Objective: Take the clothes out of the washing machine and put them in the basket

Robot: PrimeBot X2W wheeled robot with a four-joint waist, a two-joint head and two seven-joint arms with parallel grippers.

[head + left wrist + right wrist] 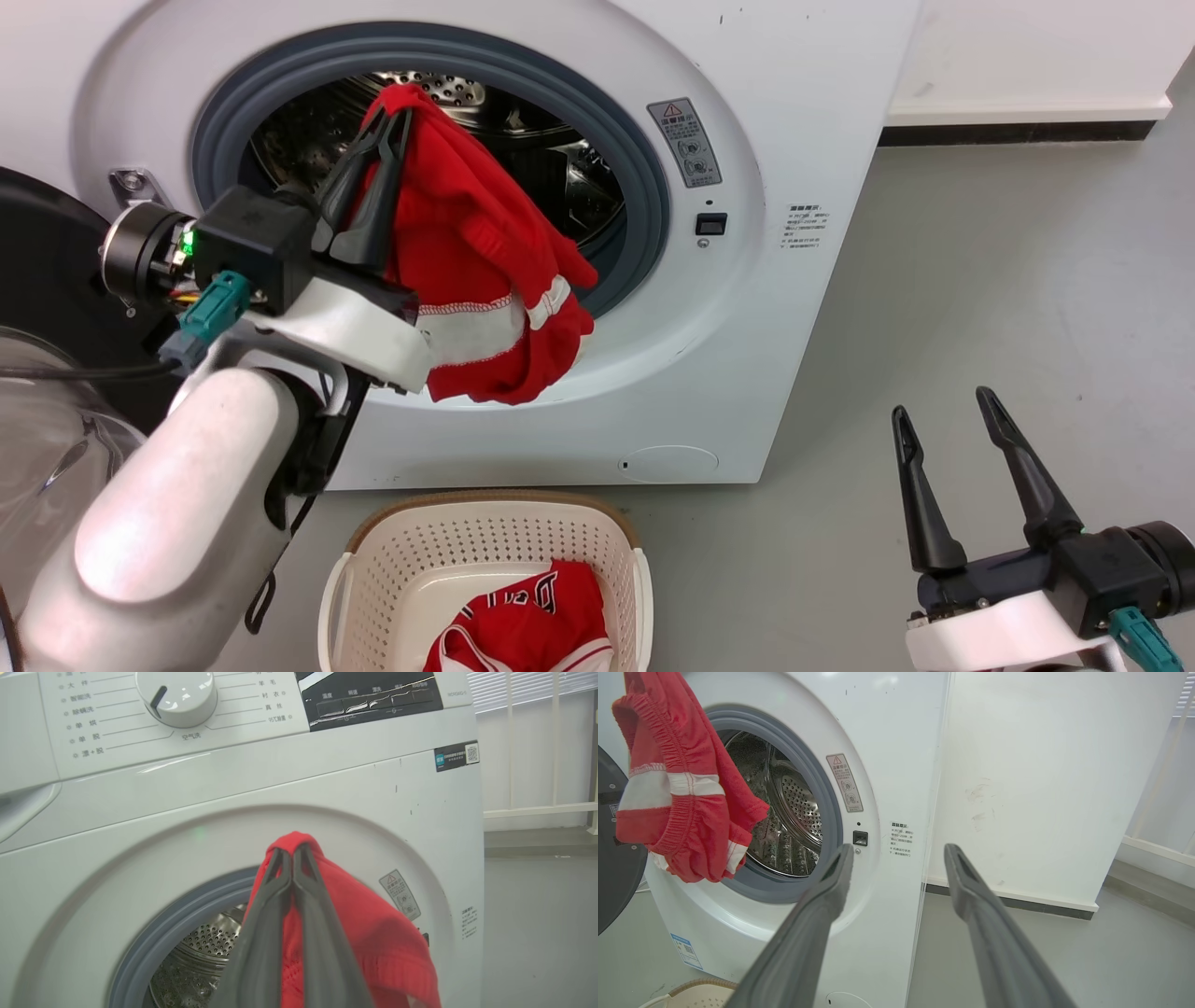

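Standing with its door open, the washing machine (803, 112) rises behind the basket (401, 551) on the grey floor (980, 261). The red jersey (532, 616) lies in the basket. The red shorts (467, 252) hang before the drum (448, 89), pinched at the top by the closed left gripper (397, 117). The right gripper (941, 401) sits low, fingers spread and empty.

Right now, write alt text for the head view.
The left tool holds red shorts before the washing machine's open port. Below, a basket holds a red jersey; the right tool is open at lower right.
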